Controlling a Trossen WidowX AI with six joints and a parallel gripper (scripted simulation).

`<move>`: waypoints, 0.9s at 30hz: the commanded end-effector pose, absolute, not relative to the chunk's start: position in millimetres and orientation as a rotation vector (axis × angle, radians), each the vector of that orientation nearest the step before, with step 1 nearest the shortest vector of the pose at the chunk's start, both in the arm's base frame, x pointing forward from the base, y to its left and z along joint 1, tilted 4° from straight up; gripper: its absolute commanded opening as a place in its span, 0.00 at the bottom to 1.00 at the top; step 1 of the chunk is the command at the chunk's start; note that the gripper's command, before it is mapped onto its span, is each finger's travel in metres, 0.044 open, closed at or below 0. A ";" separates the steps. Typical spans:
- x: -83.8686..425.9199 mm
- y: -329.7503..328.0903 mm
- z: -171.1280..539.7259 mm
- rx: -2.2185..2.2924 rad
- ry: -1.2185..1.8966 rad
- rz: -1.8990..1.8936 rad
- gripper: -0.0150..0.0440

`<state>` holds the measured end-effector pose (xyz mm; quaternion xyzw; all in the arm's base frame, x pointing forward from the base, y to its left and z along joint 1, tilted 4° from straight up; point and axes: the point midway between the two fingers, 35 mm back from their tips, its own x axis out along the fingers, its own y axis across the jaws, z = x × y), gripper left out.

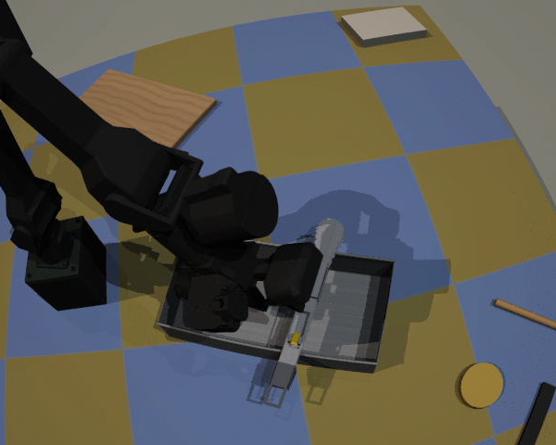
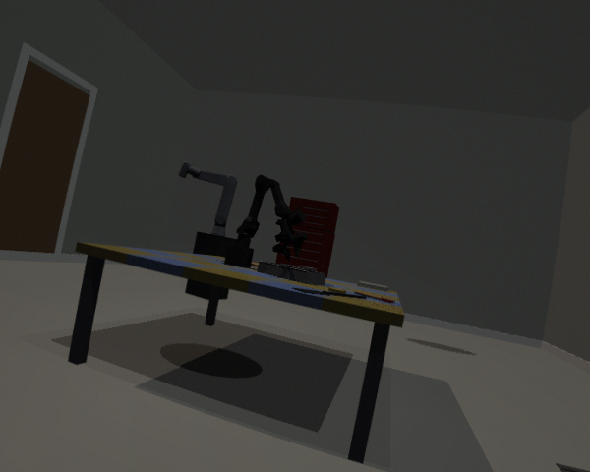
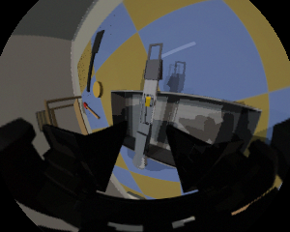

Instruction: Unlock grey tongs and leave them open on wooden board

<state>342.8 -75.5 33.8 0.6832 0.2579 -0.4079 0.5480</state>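
Note:
The grey tongs lie closed across the roasting tin. Their scalloped tips overhang the tin's far side in the top view, and the wire loop end overhangs its near side. A yellow piece sits in the tongs near the dark block at the loop end. My gripper is open and empty above the tin. In the wrist view the tongs show between the two fingers, lower down and not gripped. The arm hides part of the tin. The wooden board lies flat behind the arm.
A white slab lies at the table's far corner. A yellow disc, a black bar and a wooden-handled tool with a red head lie right of the tin in the top view.

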 end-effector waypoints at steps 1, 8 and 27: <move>344.0 -76.0 32.2 1.620 0.606 -0.972 0.69; 350.7 -77.3 24.2 1.620 0.606 -0.972 0.69; 368.2 -80.6 0.1 1.620 0.605 -0.971 0.69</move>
